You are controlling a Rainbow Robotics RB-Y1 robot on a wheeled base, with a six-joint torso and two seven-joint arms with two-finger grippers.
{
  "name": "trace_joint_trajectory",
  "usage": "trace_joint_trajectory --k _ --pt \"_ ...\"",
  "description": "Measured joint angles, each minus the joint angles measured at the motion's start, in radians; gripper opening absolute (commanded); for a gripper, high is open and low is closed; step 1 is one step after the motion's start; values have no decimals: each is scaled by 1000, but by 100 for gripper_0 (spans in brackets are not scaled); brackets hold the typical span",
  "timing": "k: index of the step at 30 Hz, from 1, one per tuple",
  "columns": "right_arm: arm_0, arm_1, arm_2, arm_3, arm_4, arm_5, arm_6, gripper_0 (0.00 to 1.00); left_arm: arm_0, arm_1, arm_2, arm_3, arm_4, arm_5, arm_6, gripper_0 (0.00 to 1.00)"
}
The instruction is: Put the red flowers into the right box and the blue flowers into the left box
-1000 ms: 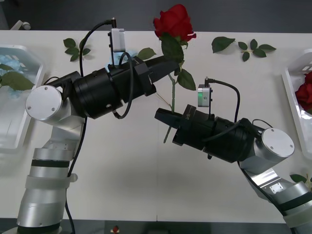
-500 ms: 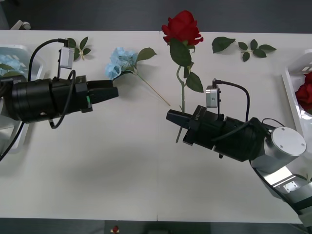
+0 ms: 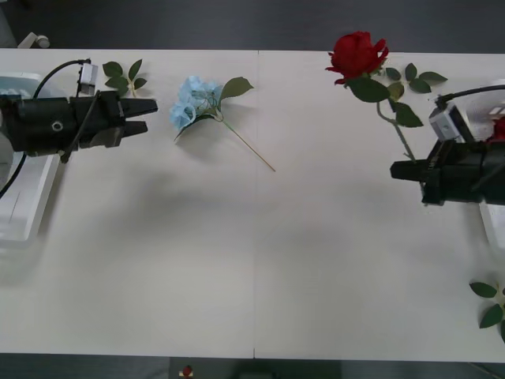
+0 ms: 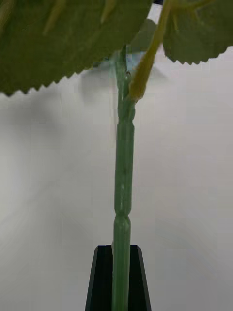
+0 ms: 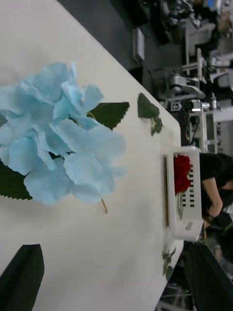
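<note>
One red rose (image 5: 181, 173) lies in the right box (image 5: 194, 219) — stem unclear.

White table with flowers, leaves and two trays

On the white table (image 3: 260, 268) a blue flower (image 3: 193, 99) is laid flat near the far edge, its thin stem pointed toward the middle. Loose green leaf sprigs are seen at the far left (image 3: 122, 76), far right (image 3: 414, 79) and near right corner (image 3: 489, 304). The left box (image 3: 24, 225) and the right box (image 3: 483, 106) are placed at the two ends
</note>
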Motion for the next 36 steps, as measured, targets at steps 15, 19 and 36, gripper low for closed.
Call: trace_joint_trajectory --k 15,19,36 --pt "-1 -171 -113 397 226 162 -222 0 -40 -247 -116 -377 -807 -102 760 84" --pt "-15 -171 -122 517 345 189 -223 0 -48 -318 -166 -407 -978 -104 1019 84" --pt "-228 5 -99 888 754 64 -271 0 -90 -404 -411 -445 -1331 -104 1370 100"
